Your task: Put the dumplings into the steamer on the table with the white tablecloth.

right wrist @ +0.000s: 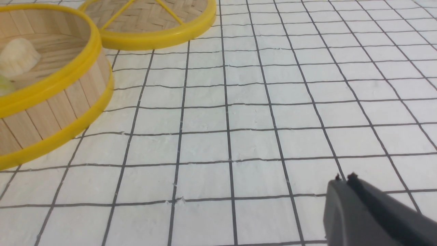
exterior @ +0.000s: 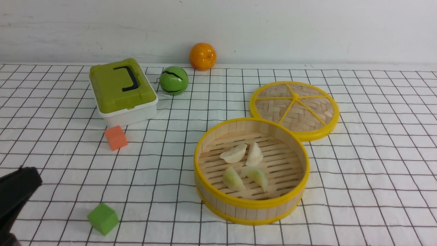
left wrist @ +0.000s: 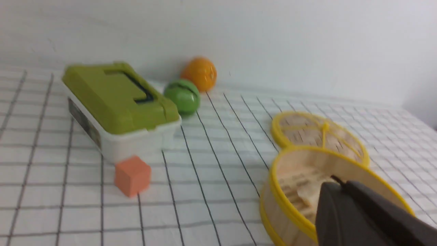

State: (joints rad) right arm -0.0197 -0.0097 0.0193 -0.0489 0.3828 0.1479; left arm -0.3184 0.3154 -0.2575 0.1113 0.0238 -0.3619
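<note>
The steamer (exterior: 251, 204) stands right of centre on the white tablecloth (exterior: 375, 153) that covers the table. On its slatted floor lie the dumplings: two creamy white ones (exterior: 234, 153) (exterior: 254, 155) at the back and two pale green ones (exterior: 233, 178) (exterior: 256, 176) in front. My left gripper (left wrist: 336, 182) is shut and empty, hanging at the near left, apart from the steamer (left wrist: 290, 208). My right gripper (right wrist: 343, 179) is shut and empty over bare cloth, to the right of the steamer (right wrist: 51, 85). It does not show in the front view.
The woven lid (exterior: 294, 109) lies flat behind the steamer, touching it. A green-lidded white box (exterior: 121, 90), a green ball (exterior: 173, 80) and an orange (exterior: 202, 56) sit at the back left. An orange cube (exterior: 115, 137) and a green cube (exterior: 103, 218) lie on the left side.
</note>
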